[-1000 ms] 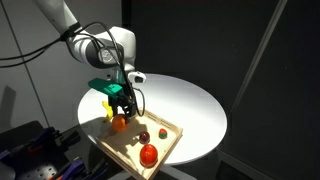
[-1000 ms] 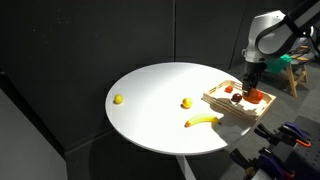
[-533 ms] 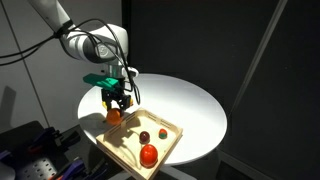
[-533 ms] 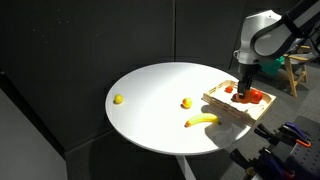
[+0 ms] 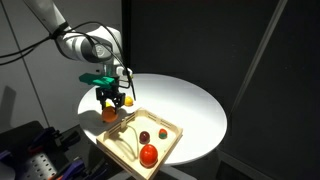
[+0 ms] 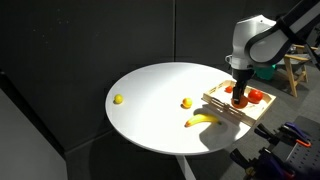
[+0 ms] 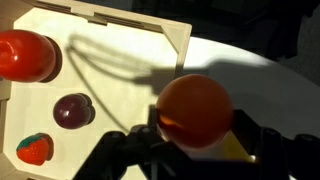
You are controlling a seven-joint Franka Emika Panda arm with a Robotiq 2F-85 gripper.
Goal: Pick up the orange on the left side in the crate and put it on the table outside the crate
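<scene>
My gripper (image 5: 110, 104) is shut on the orange (image 5: 109, 114) and holds it in the air above the near-left rim of the light wood crate (image 5: 124, 142). In the wrist view the orange (image 7: 195, 108) fills the space between the dark fingers (image 7: 128, 152), over the crate's edge (image 7: 180, 45) and the white table (image 7: 260, 75). In an exterior view the gripper (image 6: 241, 94) hangs over the crate (image 6: 215, 99) with the orange (image 6: 241, 101) in it.
In the crate lie a larger red fruit (image 7: 25, 55), a dark plum (image 7: 72, 110) and a strawberry (image 7: 35, 148). On the round white table (image 6: 150, 95) lie a banana (image 6: 203, 121) and two small yellow pieces (image 6: 118, 99) (image 6: 185, 102).
The arm has carried the orange sideways towards the crate's rim. The jaws have stayed shut on it.
</scene>
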